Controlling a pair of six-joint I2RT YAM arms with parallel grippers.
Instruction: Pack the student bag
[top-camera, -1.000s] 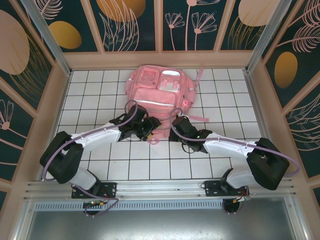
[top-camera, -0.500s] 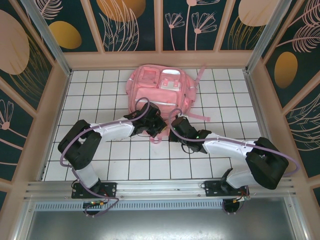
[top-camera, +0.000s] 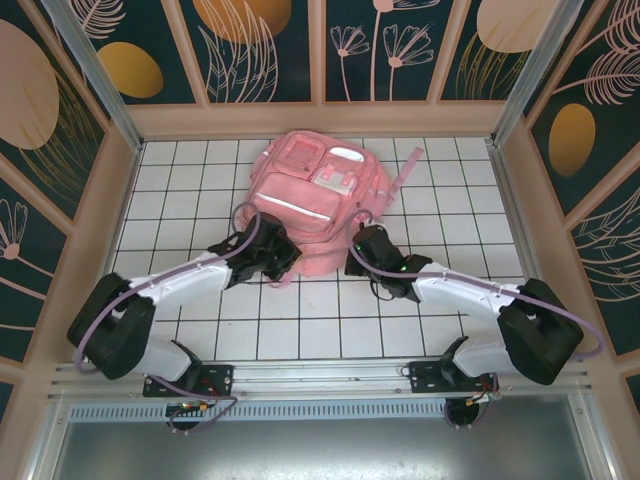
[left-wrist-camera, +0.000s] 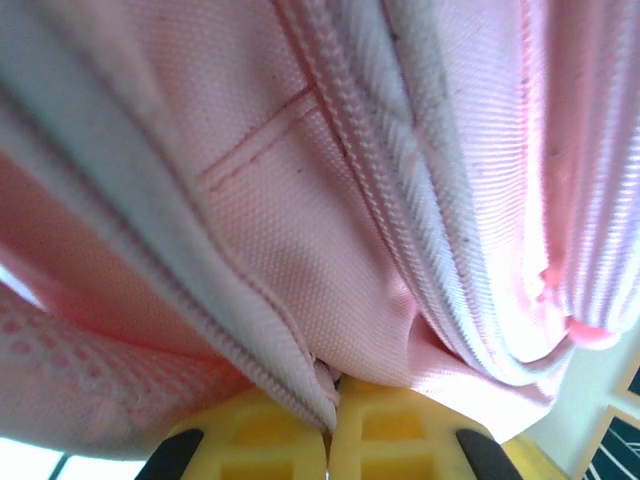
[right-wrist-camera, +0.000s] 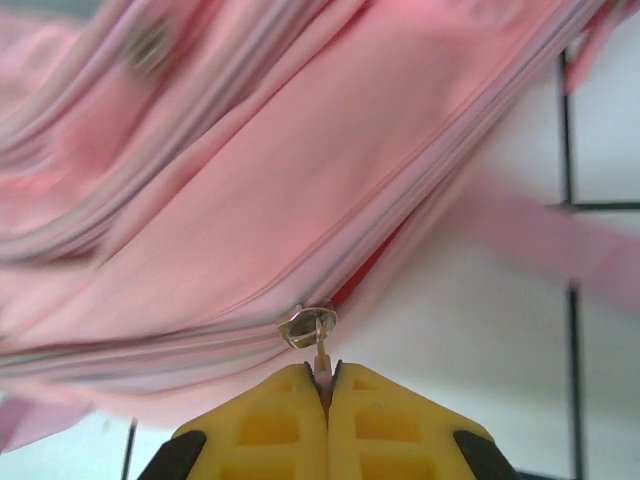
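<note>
You have one white-tiled counter (top-camera: 180, 190), and on it one student bag (top-camera: 310, 185), pink and by far the biggest thing there. It lies front-up close to the far edge, about midway between the left and right edges, with its pale strip running across the front. One pink strap (top-camera: 405, 165) trails off its right side toward the far right corner.

Your two arms both reach in from the near edge and meet the bag along its near side, one at each end of that side.

The left gripper (top-camera: 283, 262) sits at the bag's near-left part. In the left wrist view, your left gripper (left-wrist-camera: 330, 425) has its yellow fingers (left-wrist-camera: 265, 430) pressed together, with a piped seam edge of the bag's pink fabric pinched between them.

The right gripper (top-camera: 362, 240) is at the bag's near-right part. In the right wrist view, your right gripper (right-wrist-camera: 325, 385) is closed tight on the small pink tab of one zipper pull (right-wrist-camera: 310, 327), whose metal ring sits just above the fingertips against the bag's zipper line. Bare tile shows beneath that side of the bag.
</note>
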